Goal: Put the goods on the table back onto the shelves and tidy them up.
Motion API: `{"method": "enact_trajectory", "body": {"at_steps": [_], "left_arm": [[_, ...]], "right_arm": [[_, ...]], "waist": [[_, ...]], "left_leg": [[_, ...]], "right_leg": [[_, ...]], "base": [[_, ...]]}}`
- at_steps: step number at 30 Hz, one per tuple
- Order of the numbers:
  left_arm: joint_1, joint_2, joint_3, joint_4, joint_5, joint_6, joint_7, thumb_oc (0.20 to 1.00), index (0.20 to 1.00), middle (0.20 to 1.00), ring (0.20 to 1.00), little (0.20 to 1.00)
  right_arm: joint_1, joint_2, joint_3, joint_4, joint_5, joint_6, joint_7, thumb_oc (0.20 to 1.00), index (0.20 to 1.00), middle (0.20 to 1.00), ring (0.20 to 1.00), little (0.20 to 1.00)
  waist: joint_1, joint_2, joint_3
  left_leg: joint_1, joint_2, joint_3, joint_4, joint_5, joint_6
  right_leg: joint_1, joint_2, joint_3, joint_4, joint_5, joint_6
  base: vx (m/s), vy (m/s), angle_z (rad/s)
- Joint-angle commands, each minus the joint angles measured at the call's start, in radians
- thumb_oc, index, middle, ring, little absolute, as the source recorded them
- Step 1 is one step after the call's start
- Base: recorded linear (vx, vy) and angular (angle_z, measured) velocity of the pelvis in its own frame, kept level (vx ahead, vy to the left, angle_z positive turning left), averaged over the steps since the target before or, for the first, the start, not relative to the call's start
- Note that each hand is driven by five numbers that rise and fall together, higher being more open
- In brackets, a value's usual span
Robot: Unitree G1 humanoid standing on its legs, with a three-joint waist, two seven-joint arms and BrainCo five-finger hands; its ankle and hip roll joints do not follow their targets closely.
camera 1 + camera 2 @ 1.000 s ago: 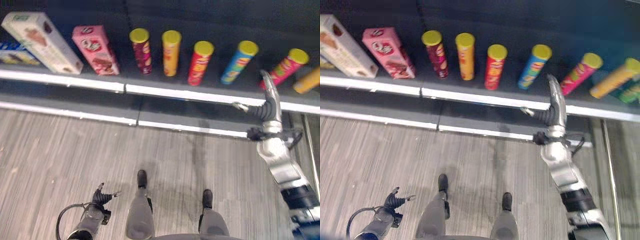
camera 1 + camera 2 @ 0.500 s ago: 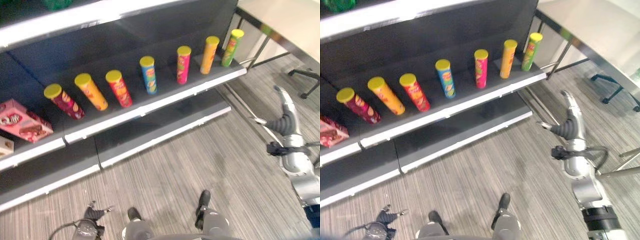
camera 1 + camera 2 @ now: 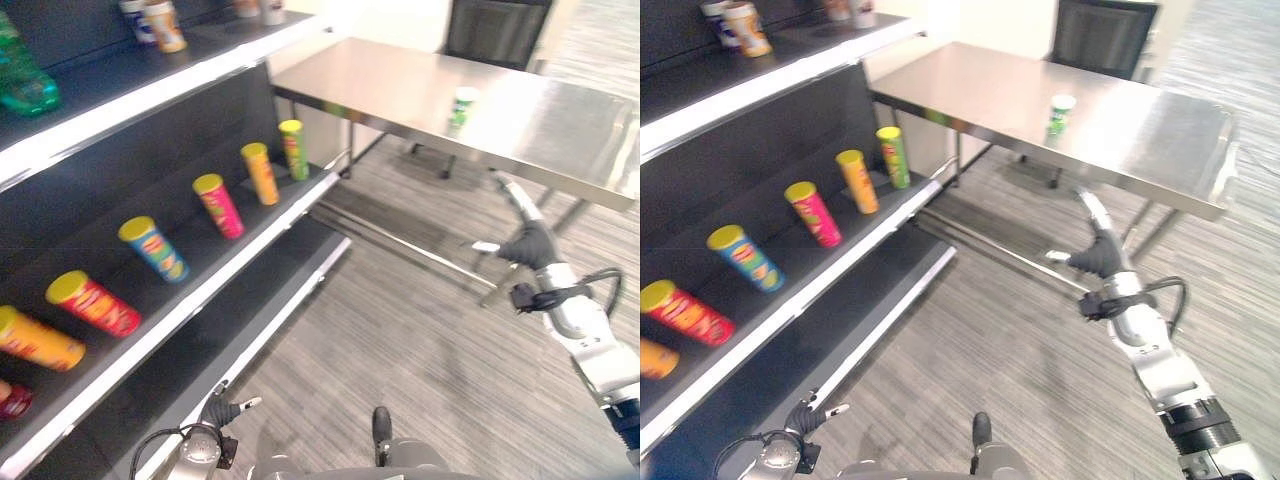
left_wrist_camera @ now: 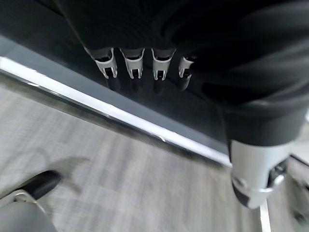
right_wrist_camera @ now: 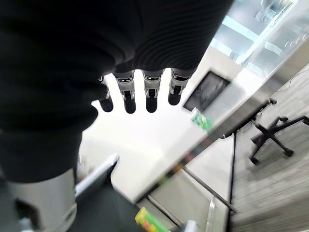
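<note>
Both hands empty, fingers straight: right hand (image 3: 1098, 255) near table (image 3: 1160, 150), green can (image 3: 1060, 114) blurred; left hand (image 3: 222, 410) low

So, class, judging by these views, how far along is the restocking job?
Done: crisp tubes such as the green tube and orange tube stand in a row on the shelf. In hand: nothing; the right hand and left hand are open. Left: the green can on the steel table.
</note>
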Motion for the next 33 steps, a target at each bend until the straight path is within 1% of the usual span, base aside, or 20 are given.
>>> {"method": "enact_trajectory", "body": {"at_steps": [1, 2, 3, 5, 7, 8, 10, 15, 17, 20, 21, 22, 23, 24, 25, 26, 29, 30, 31, 33], "left_arm": [[-0.086, 0.061, -0.066, -0.132, -0.044, -0.048, -0.025, 1.000, 1.000, 1.000, 1.000, 1.000], [-0.099, 0.065, -0.078, -0.156, -0.054, -0.050, -0.032, 1.000, 1.000, 1.000, 1.000, 1.000], [-0.100, 0.066, -0.079, -0.156, -0.054, -0.049, -0.032, 1.000, 1.000, 1.000, 1.000, 1.000], [-0.113, 0.067, -0.077, -0.142, -0.071, -0.046, -0.028, 1.000, 1.000, 1.000, 1.000, 1.000], [-0.105, 0.067, -0.073, -0.122, -0.063, -0.041, -0.023, 1.000, 1.000, 1.000, 1.000, 1.000], [-0.089, 0.069, -0.058, -0.089, -0.038, -0.032, -0.022, 1.000, 1.000, 1.000, 1.000, 1.000], [-0.083, 0.066, -0.045, -0.018, -0.022, -0.022, -0.014, 1.000, 1.000, 1.000, 1.000, 1.000], [-0.052, 0.047, -0.008, 0.084, -0.007, -0.014, -0.013, 1.000, 1.000, 1.000, 1.000, 1.000], [-0.038, 0.029, 0.014, 0.161, -0.003, -0.013, -0.011, 1.000, 1.000, 1.000, 1.000, 1.000], [-0.029, 0.014, 0.020, 0.194, 0.005, -0.012, -0.014, 1.000, 1.000, 1.000, 1.000, 1.000], [-0.030, 0.013, 0.020, 0.195, 0.006, -0.013, -0.014, 1.000, 1.000, 1.000, 1.000, 1.000], [-0.032, 0.008, 0.014, 0.218, 0.013, -0.012, -0.017, 1.000, 1.000, 1.000, 1.000, 1.000], [-0.032, 0.008, 0.014, 0.218, 0.013, -0.013, -0.017, 1.000, 1.000, 1.000, 1.000, 1.000], [-0.037, 0.003, 0.008, 0.216, 0.016, -0.013, -0.019, 1.000, 1.000, 1.000, 1.000, 1.000], [-0.037, 0.003, 0.008, 0.216, 0.016, -0.013, -0.019, 1.000, 1.000, 1.000, 1.000, 1.000], [-0.042, -0.001, 0.006, 0.208, 0.012, -0.016, -0.018, 1.000, 1.000, 1.000, 1.000, 1.000], [-0.043, -0.002, -0.002, 0.197, 0.013, -0.017, -0.019, 1.000, 1.000, 1.000, 1.000, 1.000], [-0.045, -0.001, -0.005, 0.181, 0.012, -0.020, -0.023, 1.000, 1.000, 1.000, 1.000, 1.000], [-0.047, 0.001, -0.007, 0.167, 0.010, -0.022, -0.026, 1.000, 1.000, 1.000, 1.000, 1.000], [-0.042, 0.002, -0.009, 0.130, 0.002, -0.025, -0.030, 1.000, 1.000, 1.000, 1.000, 1.000]], "right_arm": [[-0.031, -0.003, -0.173, -0.024, 0.063, -0.047, -0.026, 1.000, 1.000, 1.000, 1.000, 1.000], [0.005, -0.004, -0.217, -0.019, 0.059, -0.043, -0.037, 1.000, 1.000, 1.000, 1.000, 1.000], [0.007, -0.003, -0.220, -0.021, 0.059, -0.042, -0.037, 1.000, 1.000, 1.000, 1.000, 1.000], [0.038, 0.026, -0.277, 0.003, 0.053, -0.024, -0.069, 1.000, 1.000, 1.000, 1.000, 1.000], [0.044, 0.045, -0.287, 0.018, 0.061, -0.024, -0.074, 1.000, 1.000, 1.000, 1.000, 1.000], [0.061, 0.051, -0.302, 0.029, 0.041, -0.017, -0.073, 1.000, 1.000, 1.000, 1.000, 1.000], [0.076, 0.059, -0.311, 0.031, 0.026, -0.013, -0.078, 1.000, 1.000, 1.000, 1.000, 1.000], [0.088, 0.069, -0.330, 0.035, 0.006, -0.013, -0.091, 1.000, 1.000, 1.000, 1.000, 1.000], [0.084, 0.062, -0.338, 0.039, -0.010, -0.015, -0.098, 1.000, 1.000, 1.000, 1.000, 1.000], [0.077, 0.047, -0.352, 0.048, -0.023, -0.011, -0.113, 1.000, 1.000, 1.000, 1.000, 1.000], [0.076, 0.046, -0.352, 0.048, -0.023, -0.011, -0.113, 1.000, 1.000, 1.000, 1.000, 1.000], [0.076, 0.040, -0.366, 0.067, -0.029, -0.004, -0.125, 1.000, 1.000, 1.000, 1.000, 1.000], [0.076, 0.039, -0.367, 0.067, -0.029, -0.004, -0.125, 1.000, 1.000, 1.000, 1.000, 1.000], [0.084, 0.033, -0.390, 0.082, -0.041, 0.004, -0.140, 1.000, 1.000, 1.000, 1.000, 1.000], [0.084, 0.033, -0.390, 0.082, -0.041, 0.004, -0.140, 1.000, 1.000, 1.000, 1.000, 1.000], [0.098, 0.025, -0.421, 0.090, -0.048, 0.008, -0.155, 1.000, 1.000, 1.000, 1.000, 1.000], [0.119, 0.020, -0.449, 0.087, -0.062, 0.011, -0.161, 1.000, 1.000, 1.000, 1.000, 1.000], [0.127, 0.021, -0.465, 0.089, -0.069, 0.006, -0.167, 1.000, 1.000, 1.000, 1.000, 1.000], [0.128, 0.023, -0.470, 0.090, -0.070, 0.002, -0.171, 1.000, 1.000, 1.000, 1.000, 1.000], [0.140, 0.026, -0.482, 0.077, -0.073, -0.004, -0.174, 1.000, 1.000, 1.000, 1.000, 1.000]], "waist": [[0.004, -0.080, 0.042], [-0.007, -0.089, 0.035], [-0.007, -0.090, 0.033], [-0.022, -0.102, 0.039], [-0.018, -0.105, 0.039], [-0.006, -0.115, 0.045], [0.003, -0.118, 0.051], [0.015, -0.107, 0.051], [0.016, -0.089, 0.048], [0.015, -0.066, 0.047], [0.016, -0.066, 0.047], [0.010, -0.049, 0.042], [0.010, -0.049, 0.042], [0.003, -0.032, 0.037], [0.003, -0.032, 0.037], [-0.005, -0.014, 0.032], [-0.013, 0.000, 0.026], [-0.021, 0.013, 0.024], [-0.023, 0.017, 0.027], [-0.021, 0.018, 0.046]], "left_leg": [[0.060, 0.023, 0.013, 0.010, -0.024, -0.020], [0.066, 0.021, 0.003, -0.012, -0.027, -0.020], [0.063, 0.020, 0.002, -0.016, -0.021, -0.020], [0.054, -0.010, -0.020, -0.031, -0.031, -0.006], [0.054, -0.020, -0.018, -0.033, -0.037, -0.001], [0.050, -0.029, -0.018, -0.027, -0.044, 0.005], [0.033, -0.034, -0.028, -0.020, -0.046, 0.008], [0.016, -0.052, -0.038, -0.027, -0.050, 0.017], [0.016, -0.068, -0.035, -0.037, -0.048, 0.024], [0.023, -0.086, -0.031, -0.062, -0.040, 0.028], [0.024, -0.086, -0.030, -0.065, -0.038, 0.028], [0.030, -0.098, -0.029, -0.085, -0.029, 0.028], [0.031, -0.099, -0.028, -0.088, -0.027, 0.028], [0.038, -0.108, -0.029, -0.111, -0.016, 0.027], [0.038, -0.108, -0.029, -0.111, -0.016, 0.027], [0.046, -0.114, -0.032, -0.138, -0.001, 0.023], [0.055, -0.111, -0.032, -0.150, 0.005, 0.017], [0.057, -0.104, -0.032, -0.138, -0.001, 0.011], [0.052, -0.095, -0.035, -0.105, -0.006, 0.004], [0.021, -0.064, -0.053, 0.032, -0.021, -0.001]], "right_leg": [[0.060, -0.050, -0.051, 0.113, -0.197, 0.123], [0.064, -0.056, -0.062, 0.113, -0.196, 0.125], [0.062, -0.057, -0.063, 0.110, -0.192, 0.124], [0.050, -0.077, -0.051, 0.120, -0.180, 0.135], [0.048, -0.082, -0.043, 0.113, -0.176, 0.139], [0.050, -0.088, -0.034, 0.098, -0.165, 0.144], [0.042, -0.089, -0.025, 0.081, -0.153, 0.148], [0.036, -0.094, -0.016, 0.038, -0.126, 0.154], [0.031, -0.099, -0.002, 0.022, -0.117, 0.159], [0.027, -0.107, 0.006, 0.012, -0.111, 0.163], [0.026, -0.107, 0.007, 0.011, -0.110, 0.163], [0.023, -0.114, 0.006, 0.008, -0.109, 0.167], [0.023, -0.114, 0.006, 0.008, -0.109, 0.167], [0.021, -0.118, 0.003, 0.004, -0.111, 0.169], [0.021, -0.118, 0.003, 0.004, -0.111, 0.169], [0.024, -0.120, 0.000, 0.000, -0.116, 0.168], [0.027, -0.119, -0.007, 0.003, -0.123, 0.165], [0.028, -0.111, -0.006, 0.008, -0.136, 0.160], [0.032, -0.105, -0.007, 0.011, -0.145, 0.153], [0.059, -0.086, -0.010, 0.023, -0.168, 0.126]], "base": [[0.00, -0.031, -0.05], [0.00, -0.003, 0.45], [-0.05, 0.114, 0.75], [-0.08, 0.149, 0.60], [-0.02, 0.085, -0.01], [-0.04, 0.086, -0.12], [-0.05, 0.039, -0.05], [-0.04, 0.062, 0.05], [0.00, 0.088, 0.03], [0.01, 0.058, -0.02], [0.02, 0.058, -0.13], [0.02, 0.036, -0.13], [0.05, 0.041, -0.14], [0.04, 0.005, -0.05], [0.09, -0.021, 0.01], [0.08, -0.044, 0.03], [0.09, -0.054, 0.08], [0.12, -0.100, 0.11], [0.14, -0.143, 0.04], [0.09, -0.119, 0.02]]}}
